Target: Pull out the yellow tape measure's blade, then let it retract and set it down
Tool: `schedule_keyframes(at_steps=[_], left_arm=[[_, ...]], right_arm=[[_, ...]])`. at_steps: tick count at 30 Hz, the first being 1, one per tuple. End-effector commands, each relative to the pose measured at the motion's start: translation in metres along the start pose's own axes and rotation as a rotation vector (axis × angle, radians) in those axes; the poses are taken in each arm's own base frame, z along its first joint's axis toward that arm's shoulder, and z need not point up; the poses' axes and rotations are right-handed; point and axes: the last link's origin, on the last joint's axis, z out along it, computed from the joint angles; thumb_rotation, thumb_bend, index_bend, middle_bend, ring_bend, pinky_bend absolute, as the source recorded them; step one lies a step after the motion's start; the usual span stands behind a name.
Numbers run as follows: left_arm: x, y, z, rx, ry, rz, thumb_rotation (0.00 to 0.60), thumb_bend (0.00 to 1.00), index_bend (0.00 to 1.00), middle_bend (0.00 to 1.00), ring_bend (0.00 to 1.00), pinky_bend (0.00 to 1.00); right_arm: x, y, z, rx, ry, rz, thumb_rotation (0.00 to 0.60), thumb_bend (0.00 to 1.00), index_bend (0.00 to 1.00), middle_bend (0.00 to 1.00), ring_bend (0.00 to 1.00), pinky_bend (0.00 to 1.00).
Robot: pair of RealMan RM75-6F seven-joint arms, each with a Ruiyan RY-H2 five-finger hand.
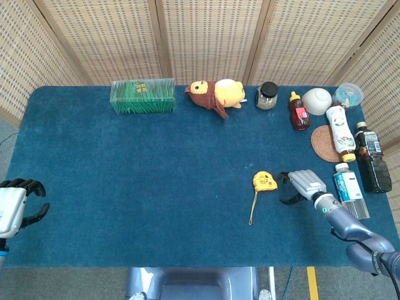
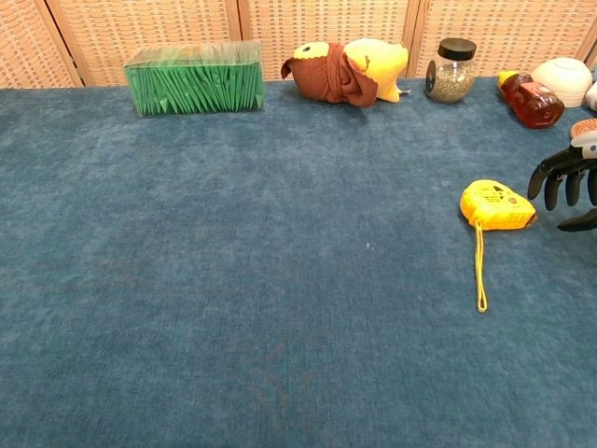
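- The right hand [image 1: 302, 185] hangs low over the blue table [image 1: 137, 187], fingers spread and curled downward, holding nothing.
- The yellow tape measure [image 1: 264, 181] lies flat just to that hand's left, near but apart from the fingertips, its yellow strap [image 1: 253, 206] trailing toward the robot.
- The left hand [image 1: 14, 203] sits well apart at the table's far left edge, fingers loosely curled and holding nothing.
- Risk: the case is small and smooth-looking; a sideways approach could push it along the cloth rather than close around it, and a finger may snag the strap and drag it.
- Risk: a grasp that covers the blade tip would leave the other hand nothing to pull.
- Just right of the hand lie a water bottle [image 1: 348, 186], a dark bottle [image 1: 373, 164] and a coaster [image 1: 325, 143]; a wide swing could knock them.
- Leftward the cloth is bare, giving ample room to draw out the blade.
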Motion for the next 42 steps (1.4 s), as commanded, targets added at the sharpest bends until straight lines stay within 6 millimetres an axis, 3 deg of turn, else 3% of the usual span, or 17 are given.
schedule_keyframes(at_steps=[1, 22, 32, 42], left_arm=[[0.000, 0.000, 0.000, 0.001, 0.000, 0.001, 0.600, 0.27, 0.51, 0.51, 0.38, 0.38], [-0.005, -0.004, 0.000, 0.005, -0.005, -0.009, 0.600, 0.27, 0.51, 0.51, 0.38, 0.38], [-0.008, -0.010, 0.000, 0.003, -0.009, -0.023, 0.600, 0.27, 0.51, 0.51, 0.38, 0.38], [-0.010, -0.019, -0.004, 0.012, -0.009, -0.032, 0.600, 0.27, 0.51, 0.51, 0.38, 0.38]], right_arm=[[-0.001, 0.000, -0.001, 0.002, -0.004, -0.005, 0.423, 0.30, 0.25, 0.35, 0.36, 0.39], [-0.011, -0.029, -0.011, 0.076, -0.028, -0.048, 0.390, 0.30, 0.25, 0.36, 0.37, 0.41], [-0.014, -0.065, -0.018, 0.140, -0.009, -0.072, 0.385, 0.30, 0.25, 0.36, 0.38, 0.42], [-0.004, -0.092, -0.017, 0.178, 0.019, -0.092, 0.387, 0.30, 0.25, 0.37, 0.39, 0.43]])
